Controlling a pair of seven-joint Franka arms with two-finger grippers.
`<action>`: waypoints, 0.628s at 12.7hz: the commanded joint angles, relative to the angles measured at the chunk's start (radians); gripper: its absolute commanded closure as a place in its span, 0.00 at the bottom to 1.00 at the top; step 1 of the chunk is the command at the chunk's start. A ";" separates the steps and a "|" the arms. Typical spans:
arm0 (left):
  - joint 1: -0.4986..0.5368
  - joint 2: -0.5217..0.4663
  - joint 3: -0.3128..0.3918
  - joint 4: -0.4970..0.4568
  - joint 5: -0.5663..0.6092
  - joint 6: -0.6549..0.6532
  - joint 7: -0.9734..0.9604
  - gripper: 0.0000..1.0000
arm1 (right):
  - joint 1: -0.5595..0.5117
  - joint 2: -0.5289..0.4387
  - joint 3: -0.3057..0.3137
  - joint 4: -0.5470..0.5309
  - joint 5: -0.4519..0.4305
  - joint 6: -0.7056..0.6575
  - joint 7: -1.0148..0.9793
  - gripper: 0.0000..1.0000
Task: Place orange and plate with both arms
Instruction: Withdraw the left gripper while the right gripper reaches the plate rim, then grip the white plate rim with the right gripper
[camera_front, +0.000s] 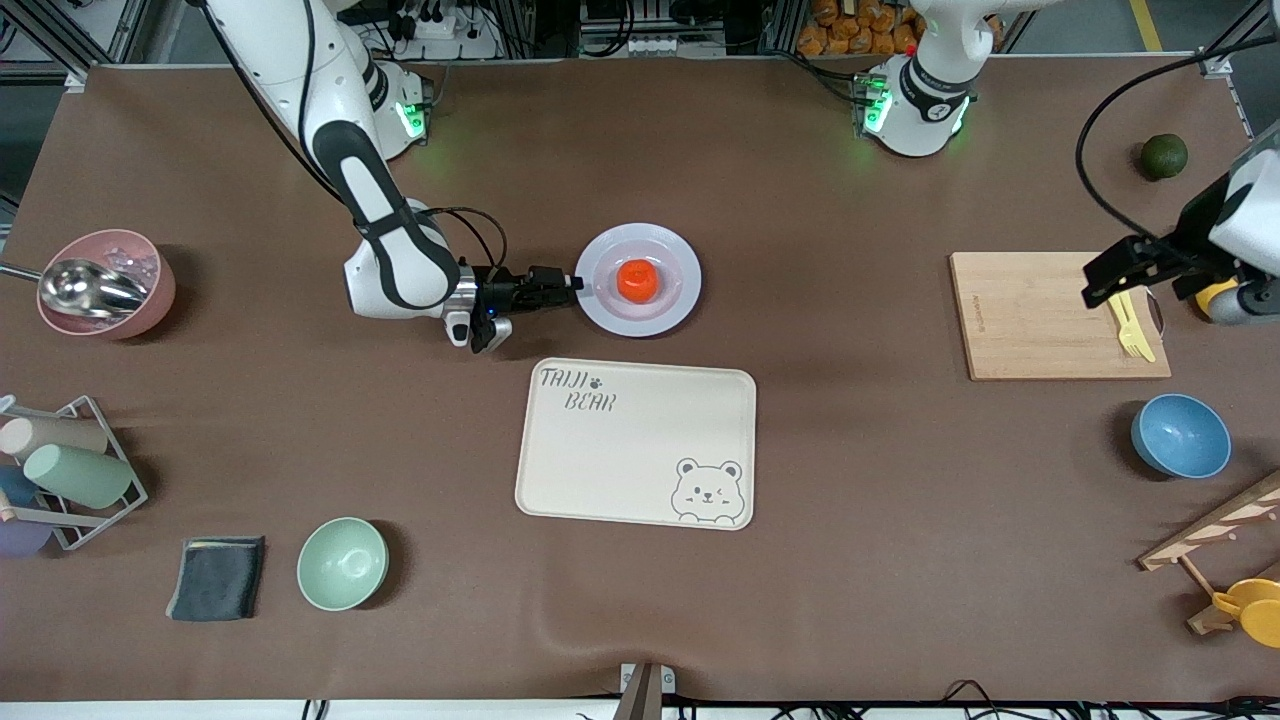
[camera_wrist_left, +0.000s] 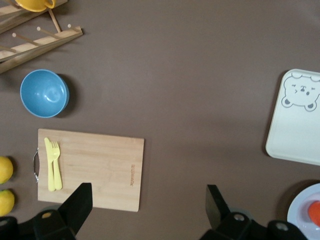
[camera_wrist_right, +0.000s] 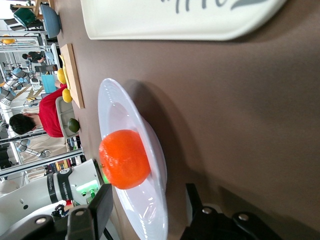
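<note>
The orange (camera_front: 638, 280) sits in the middle of the pale lavender plate (camera_front: 681, 300), which lies on the table just farther from the front camera than the cream bear tray (camera_front: 600, 470). My right gripper (camera_front: 572, 284) is low at the plate's rim on the right arm's side. In the right wrist view the orange (camera_wrist_right: 125, 159) rests on the plate (camera_wrist_right: 114, 102), and my right gripper (camera_wrist_right: 149, 209) is open with the rim between its two fingers, not closed on it. My left gripper (camera_front: 1110, 283) is open and empty, up over the wooden cutting board (camera_front: 1030, 320); it also shows in the left wrist view (camera_wrist_left: 147, 200).
A yellow fork (camera_front: 1131, 330) lies on the cutting board. A blue bowl (camera_front: 1180, 435) and a dark green fruit (camera_front: 1164, 156) are at the left arm's end. A mint bowl (camera_front: 342, 563), grey cloth (camera_front: 217, 577) and pink bowl with scoop (camera_front: 105, 285) are at the right arm's end.
</note>
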 joint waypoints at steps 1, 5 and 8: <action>-0.036 -0.035 0.015 -0.030 -0.017 -0.021 0.011 0.00 | 0.012 0.023 0.002 0.004 0.037 0.002 -0.031 0.36; -0.058 -0.038 0.035 -0.039 -0.019 -0.020 0.013 0.00 | 0.044 0.035 0.003 0.004 0.081 0.004 -0.030 0.46; -0.066 -0.035 0.049 -0.041 -0.023 -0.017 0.011 0.00 | 0.083 0.038 0.002 0.006 0.138 0.008 -0.036 0.55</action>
